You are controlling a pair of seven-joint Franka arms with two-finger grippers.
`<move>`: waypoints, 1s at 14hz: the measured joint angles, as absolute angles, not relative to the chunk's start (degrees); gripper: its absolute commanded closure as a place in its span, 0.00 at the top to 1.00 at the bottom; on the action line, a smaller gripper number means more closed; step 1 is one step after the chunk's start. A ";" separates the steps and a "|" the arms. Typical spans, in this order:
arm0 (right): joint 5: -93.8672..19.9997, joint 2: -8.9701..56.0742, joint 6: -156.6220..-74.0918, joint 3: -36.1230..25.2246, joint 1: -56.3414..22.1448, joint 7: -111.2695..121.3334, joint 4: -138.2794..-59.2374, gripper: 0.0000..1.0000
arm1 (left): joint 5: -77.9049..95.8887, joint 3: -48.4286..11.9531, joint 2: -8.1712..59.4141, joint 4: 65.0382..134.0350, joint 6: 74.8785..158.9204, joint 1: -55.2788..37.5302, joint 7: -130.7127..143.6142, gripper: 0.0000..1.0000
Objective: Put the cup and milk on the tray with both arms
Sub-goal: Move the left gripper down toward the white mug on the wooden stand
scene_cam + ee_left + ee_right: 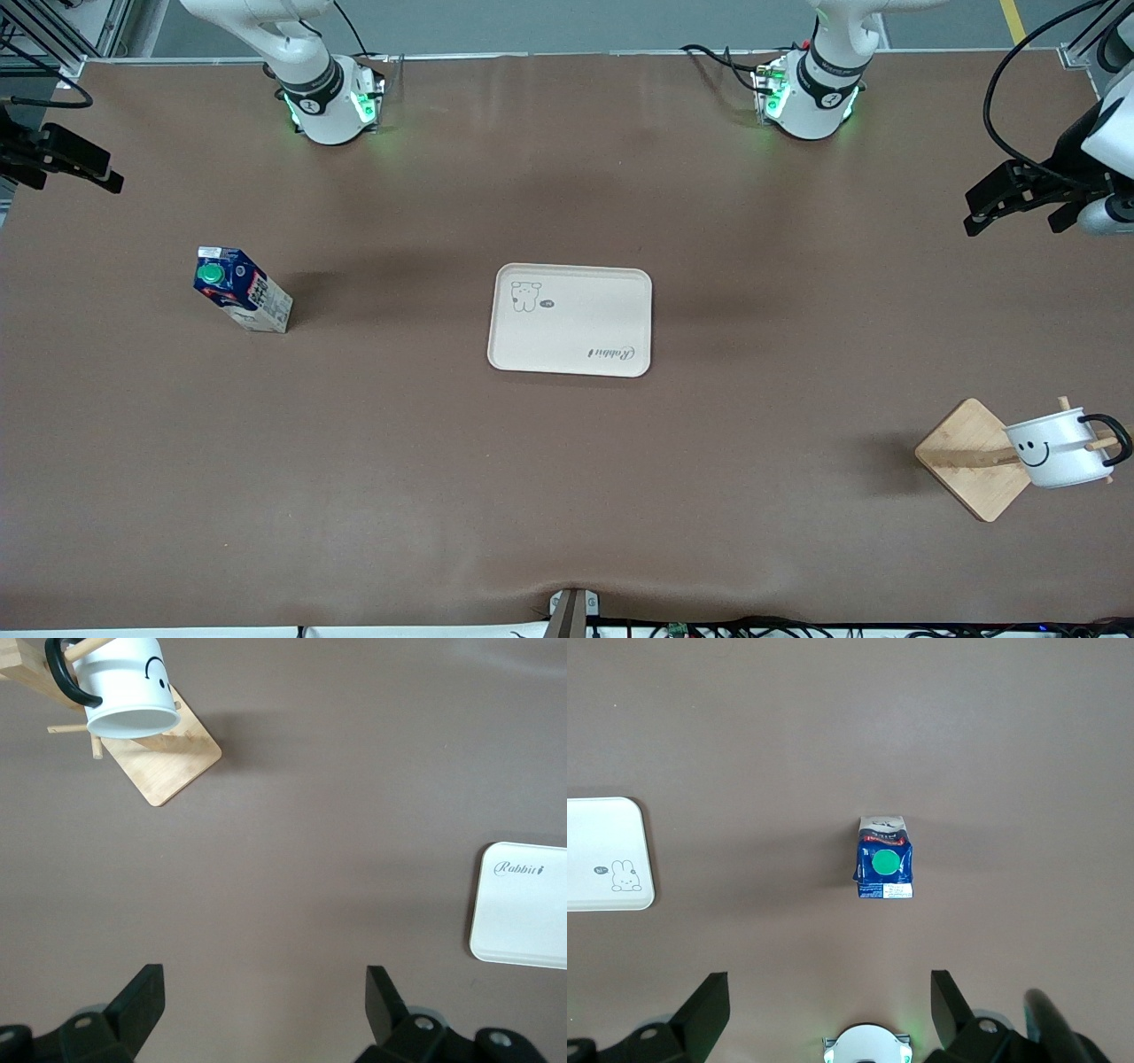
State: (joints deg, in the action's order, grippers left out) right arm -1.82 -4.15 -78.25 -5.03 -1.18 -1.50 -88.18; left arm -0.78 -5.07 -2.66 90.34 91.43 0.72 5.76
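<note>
So, scene: brown counter (567, 496), nothing on the tray.
Tray (570, 320): flat at mid-counter, long axis running between the two arms' ends; rabbit drawing at the corner toward the right arm's end and the bases, "Rabbit" script at the corner toward the left arm's end, nearer the front camera.
Milk (241, 299): upright on the counter toward the right arm's end, well apart from tray; long axis vertical, green cap up.
Cup (1061, 448): hung on a peg of the wooden stand (970, 456) at the left arm's end, nearer the front camera than the tray; tipped on its side, mouth facing the bases, smiley toward the tray, black handle at the counter-edge side.
Left pincer (1010, 206): up over the counter edge at the left arm's end, fingers (142, 1003) spread wide, nothing held.
Right pincer (824, 1010): up over the milk's end of the counter, fingers spread wide, nothing held; milk below, not touched.
</note>
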 measured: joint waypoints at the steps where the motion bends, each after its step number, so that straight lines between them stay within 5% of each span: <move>1: -1.81 -4.15 -78.25 -5.15 -1.13 -1.50 -88.18 1.00 | -0.78 -5.06 -2.66 90.34 91.43 0.73 5.77 1.00; 7: -1.81 -4.14 -78.38 -5.34 -0.97 -1.50 -88.15 1.00 | -5.78 -5.07 -1.12 89.10 93.81 0.70 6.55 1.00; 14: -1.81 -4.04 -79.25 -5.25 -0.98 -1.50 -87.43 1.00 | -10.43 -5.05 1.40 97.19 111.57 0.78 19.08 1.00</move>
State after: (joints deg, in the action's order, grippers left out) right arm -1.81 -4.04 -79.25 -5.25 -0.98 -1.50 -87.43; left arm -10.43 -5.05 1.40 97.19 111.57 0.78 19.08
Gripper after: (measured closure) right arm 0.000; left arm 0.000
